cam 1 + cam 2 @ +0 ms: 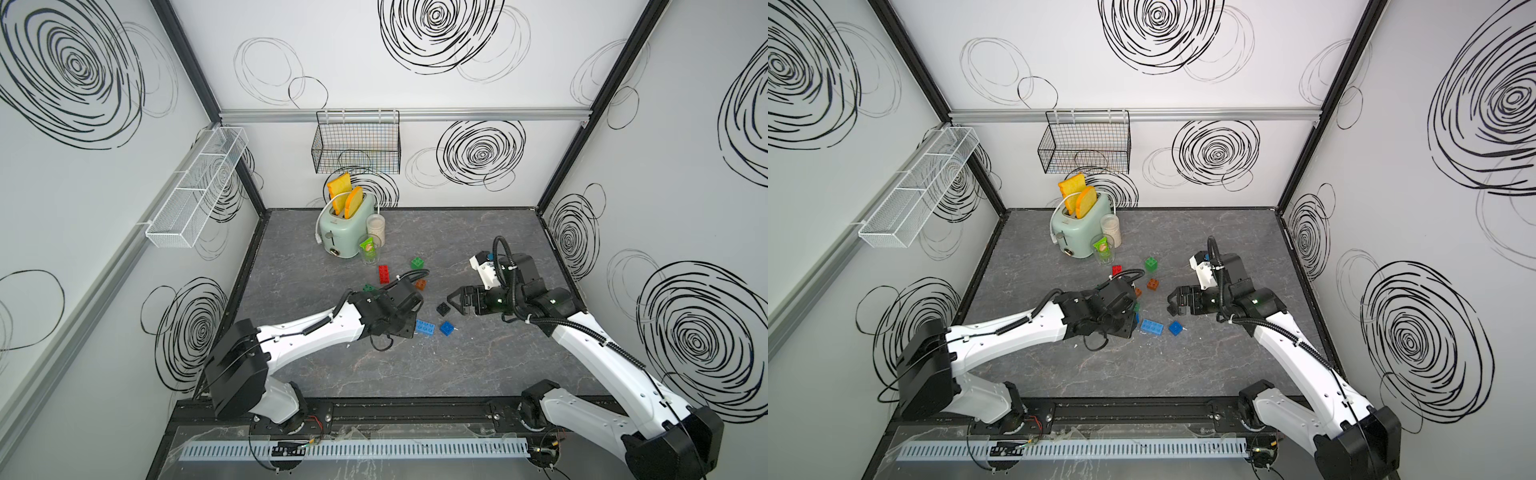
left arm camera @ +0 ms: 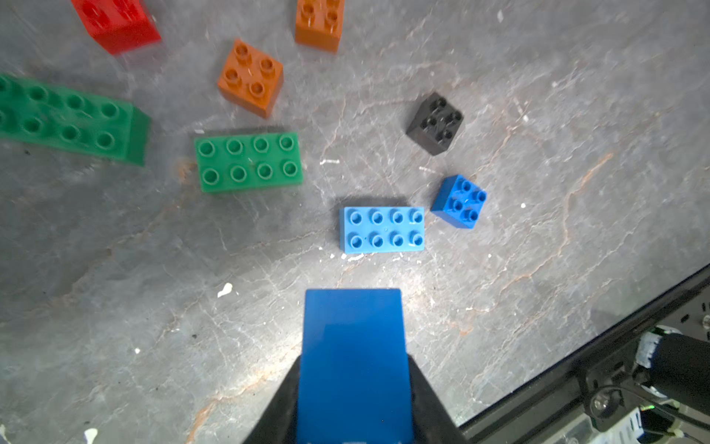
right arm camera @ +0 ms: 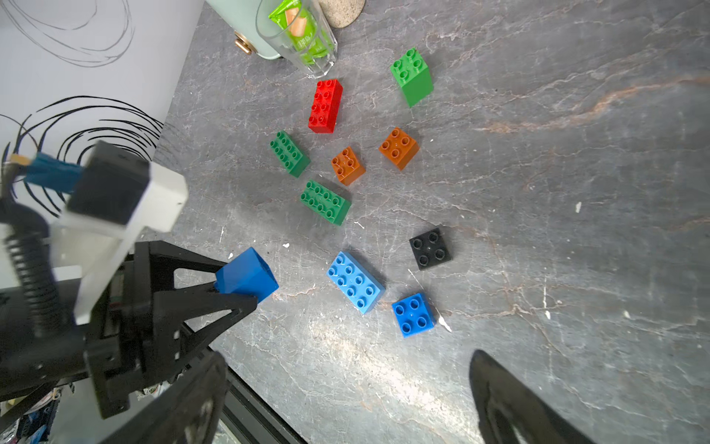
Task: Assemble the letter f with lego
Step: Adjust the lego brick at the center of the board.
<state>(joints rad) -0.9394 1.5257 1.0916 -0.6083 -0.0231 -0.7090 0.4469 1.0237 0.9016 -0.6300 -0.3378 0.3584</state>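
My left gripper is shut on a dark blue brick, held a little above the table; the brick sticks out past the fingertips. Just beyond it lie a light blue oblong brick, a dark blue square brick and a black square brick. Farther off are two green oblong bricks, two orange squares, a red oblong and a tall green brick. My right gripper hovers open and empty beside the black brick.
A mint toaster with toast stands at the back, with a glass holding a green packet and a jar beside it. A wire basket and a white rack hang on the walls.
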